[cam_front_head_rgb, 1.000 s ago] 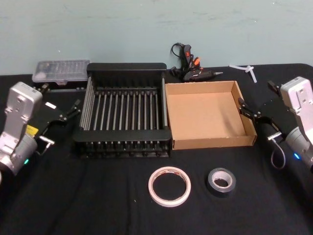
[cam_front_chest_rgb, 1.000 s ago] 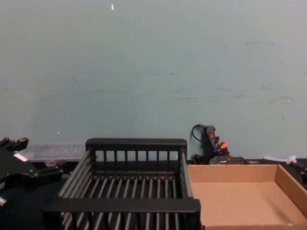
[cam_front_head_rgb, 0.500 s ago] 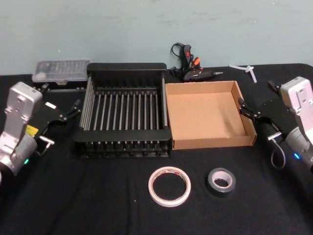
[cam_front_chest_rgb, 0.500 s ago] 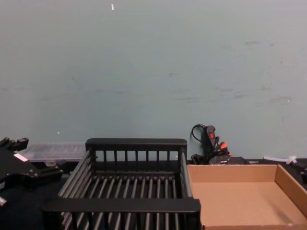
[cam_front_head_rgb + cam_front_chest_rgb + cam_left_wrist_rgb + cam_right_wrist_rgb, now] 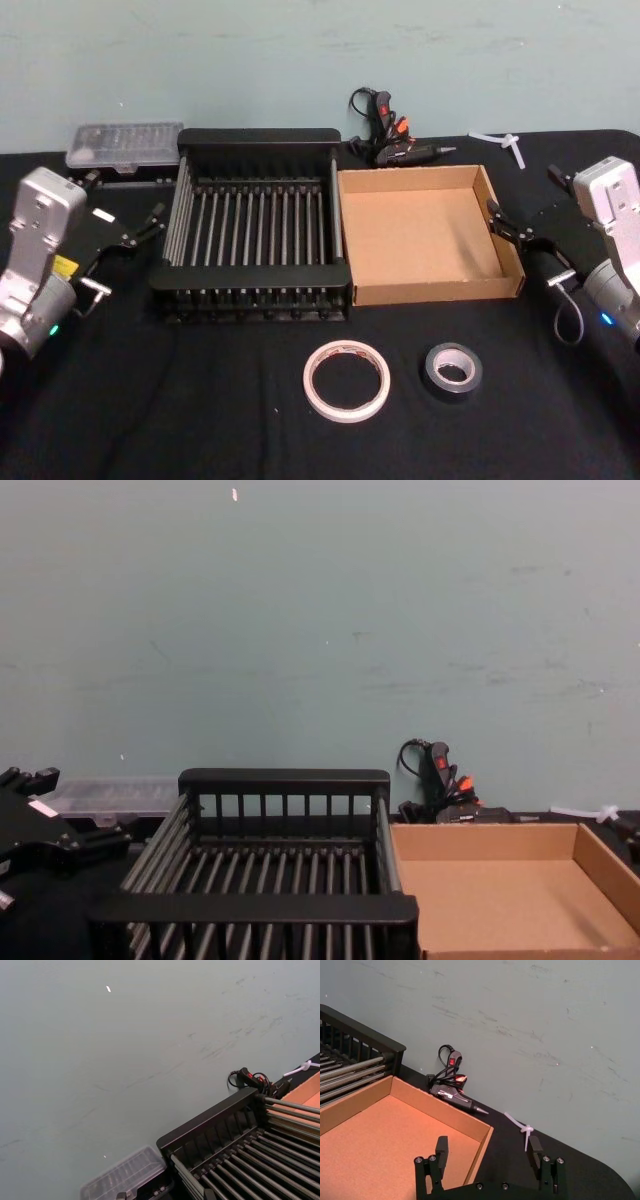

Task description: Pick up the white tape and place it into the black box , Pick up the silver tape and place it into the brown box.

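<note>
The white tape lies flat on the black cloth near the table's front, with the smaller silver tape just to its right. Behind them the black box and the brown box stand side by side, both with nothing inside. My left gripper hovers open to the left of the black box. My right gripper hovers open to the right of the brown box. In the right wrist view its gripper has its fingers spread over the brown box's far right corner.
A clear plastic case sits beside the black box at the back left. A black and orange glue gun with its cord and a white cable tie lie behind the brown box. A teal wall closes off the back.
</note>
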Tool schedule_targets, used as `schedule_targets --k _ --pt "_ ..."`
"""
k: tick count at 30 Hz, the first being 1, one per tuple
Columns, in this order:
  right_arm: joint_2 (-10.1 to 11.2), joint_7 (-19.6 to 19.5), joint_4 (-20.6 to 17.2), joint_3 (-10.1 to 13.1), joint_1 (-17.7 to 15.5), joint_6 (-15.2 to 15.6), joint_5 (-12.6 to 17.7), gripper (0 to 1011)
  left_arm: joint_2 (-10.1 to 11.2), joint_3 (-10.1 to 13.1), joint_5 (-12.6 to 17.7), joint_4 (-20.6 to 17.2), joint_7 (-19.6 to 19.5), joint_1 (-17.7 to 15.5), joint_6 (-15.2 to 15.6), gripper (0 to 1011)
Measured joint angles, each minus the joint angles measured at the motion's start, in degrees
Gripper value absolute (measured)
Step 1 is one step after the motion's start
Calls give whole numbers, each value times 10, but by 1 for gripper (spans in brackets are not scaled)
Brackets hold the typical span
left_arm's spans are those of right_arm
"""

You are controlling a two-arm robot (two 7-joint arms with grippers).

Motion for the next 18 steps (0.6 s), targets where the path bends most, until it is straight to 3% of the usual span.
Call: schedule_targets --k 12,18 --pt "-5 13 -5 14 -6 0 -2 1002 0 0 0 0 0 0 0 1001" --pt "-6 23 -25 26 -19 14 3 1002 0 0 0 0 0 0 0 1001"
